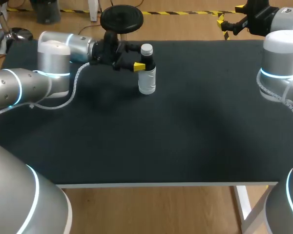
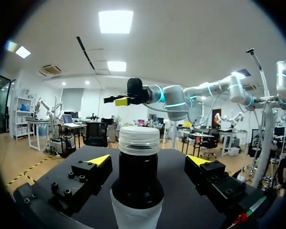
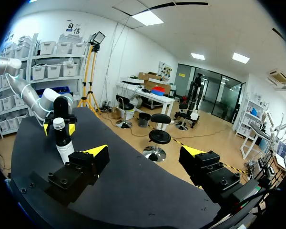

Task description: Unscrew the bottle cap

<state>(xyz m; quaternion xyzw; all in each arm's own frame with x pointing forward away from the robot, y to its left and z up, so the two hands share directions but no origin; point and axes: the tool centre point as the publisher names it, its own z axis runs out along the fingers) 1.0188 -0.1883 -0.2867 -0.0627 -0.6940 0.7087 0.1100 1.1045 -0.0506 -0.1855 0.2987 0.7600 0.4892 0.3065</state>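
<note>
This is looking like a robotics lab: 2 silver robot arms with glowing blue joint rings, the left arm (image 1: 53, 61) and the right arm (image 1: 282, 53), are flanking a black tabletop (image 1: 185, 141).

bottle (image 1: 147, 80) | upright, white lower body, dark shoulder and neck | stands at 12 o'clock on the bench (image 1: 185, 136), near its far edge | cap (image 1: 146, 49) white (ribbed sides), seated on neck

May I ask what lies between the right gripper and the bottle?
Nothing stands there. In the right wrist view, only bare black tabletop stretches from the right gripper to the bottle.
</note>
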